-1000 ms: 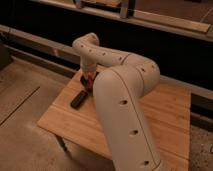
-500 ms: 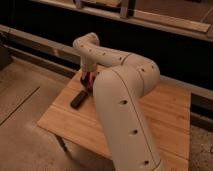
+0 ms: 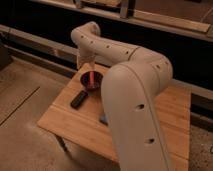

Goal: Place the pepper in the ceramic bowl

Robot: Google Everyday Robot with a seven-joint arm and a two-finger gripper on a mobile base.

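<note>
The pepper (image 3: 92,78) stands upright, long axis vertical, released by the jaws of the gripper (image 3: 91,71), inside the ceramic bowl (image 3: 92,82) (on the desk (image 3: 60,117))

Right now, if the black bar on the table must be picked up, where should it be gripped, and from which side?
Grip the black bar at its middle, across its narrow width, coming straight down from above. It lies flat on the table, slanted, with free space along both long sides. The bowl sits just past its far end, and the pincer is above that bowl, near the pepper.
</note>
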